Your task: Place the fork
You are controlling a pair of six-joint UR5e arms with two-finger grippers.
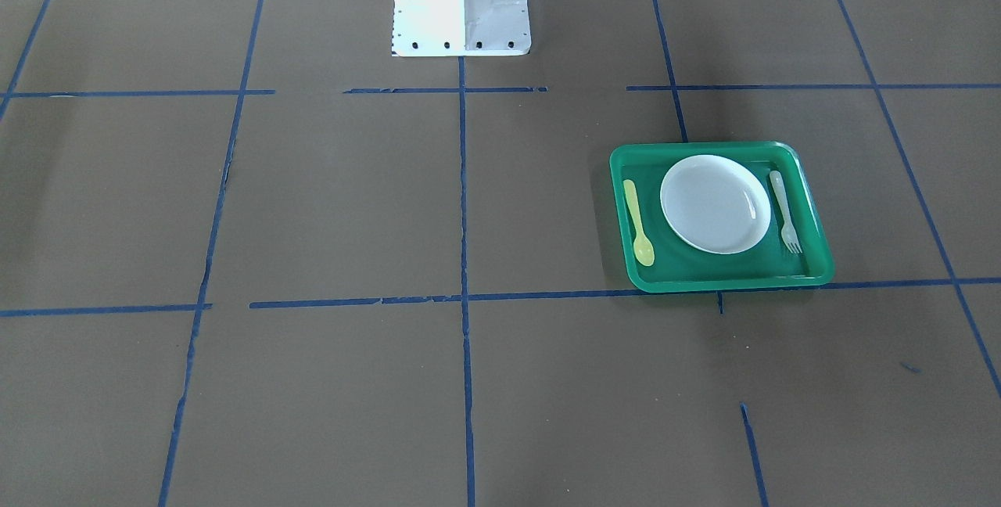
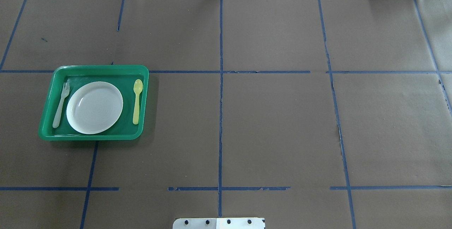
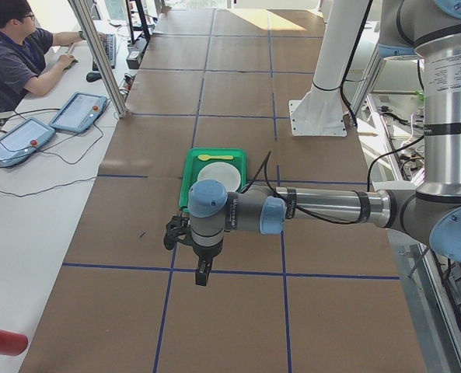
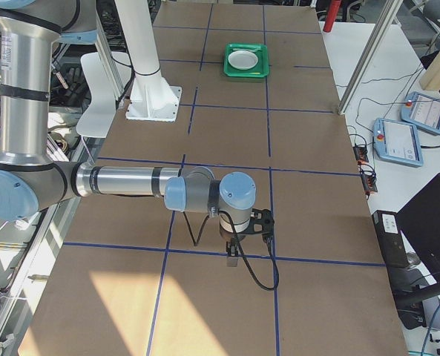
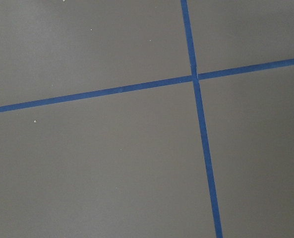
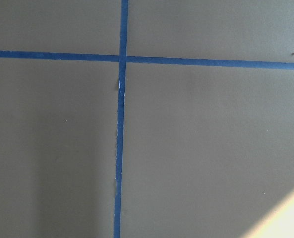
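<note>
The pale fork lies flat in the green tray, beside the white plate, handle toward the robot. In the overhead view the fork is left of the plate, inside the tray. My left gripper shows only in the exterior left view, hanging over bare table well short of the tray. My right gripper shows only in the exterior right view, far from the tray. I cannot tell whether either gripper is open or shut. Both wrist views show only brown paper and blue tape.
A yellow spoon lies in the tray on the plate's other side, and shows in the overhead view. The robot's white base stands at the table's middle. An operator sits at a side desk with tablets.
</note>
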